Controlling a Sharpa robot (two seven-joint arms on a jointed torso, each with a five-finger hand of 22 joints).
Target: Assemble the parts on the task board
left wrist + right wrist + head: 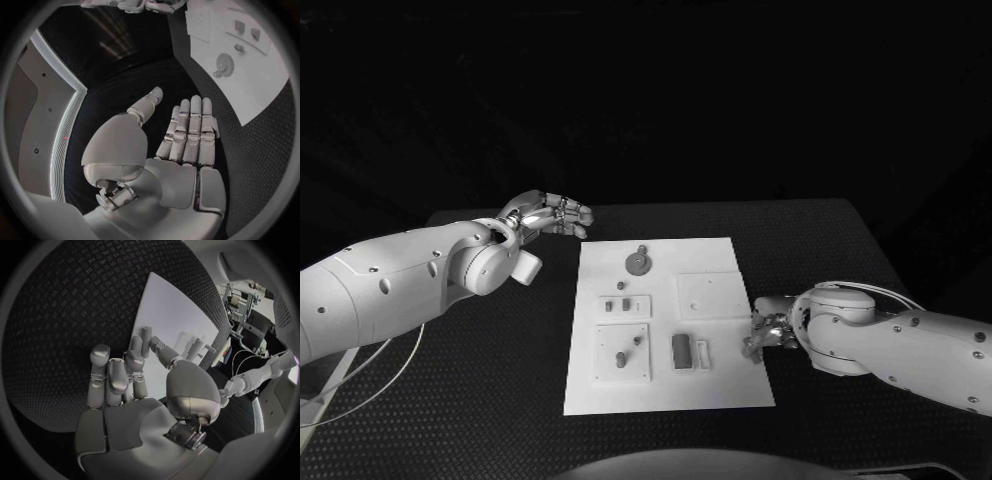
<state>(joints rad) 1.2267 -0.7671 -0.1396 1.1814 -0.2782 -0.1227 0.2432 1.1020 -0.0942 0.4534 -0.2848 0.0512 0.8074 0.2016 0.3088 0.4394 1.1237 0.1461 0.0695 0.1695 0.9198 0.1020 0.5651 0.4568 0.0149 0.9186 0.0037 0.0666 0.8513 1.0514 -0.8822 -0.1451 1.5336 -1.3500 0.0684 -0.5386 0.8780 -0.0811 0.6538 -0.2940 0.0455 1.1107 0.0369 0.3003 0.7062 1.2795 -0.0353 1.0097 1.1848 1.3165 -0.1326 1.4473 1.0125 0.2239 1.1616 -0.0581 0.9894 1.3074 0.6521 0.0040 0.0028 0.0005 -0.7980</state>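
Partly hidden: right robot hand (764,334) behind its wrist | task board (668,400) edge

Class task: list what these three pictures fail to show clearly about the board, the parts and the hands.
- Head view: right hand at the task board edge; its own arm hides any contact.
- Head view: the small parts are too small to tell shapes.
- Right wrist view: fingers cover the board beneath.
- Left wrist view: left hand open, beside the board.

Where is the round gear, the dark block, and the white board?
gear (638,262), head view, on its round face
dark block (681,351), head view, on its top
board (733,390), head view, on a bare corner
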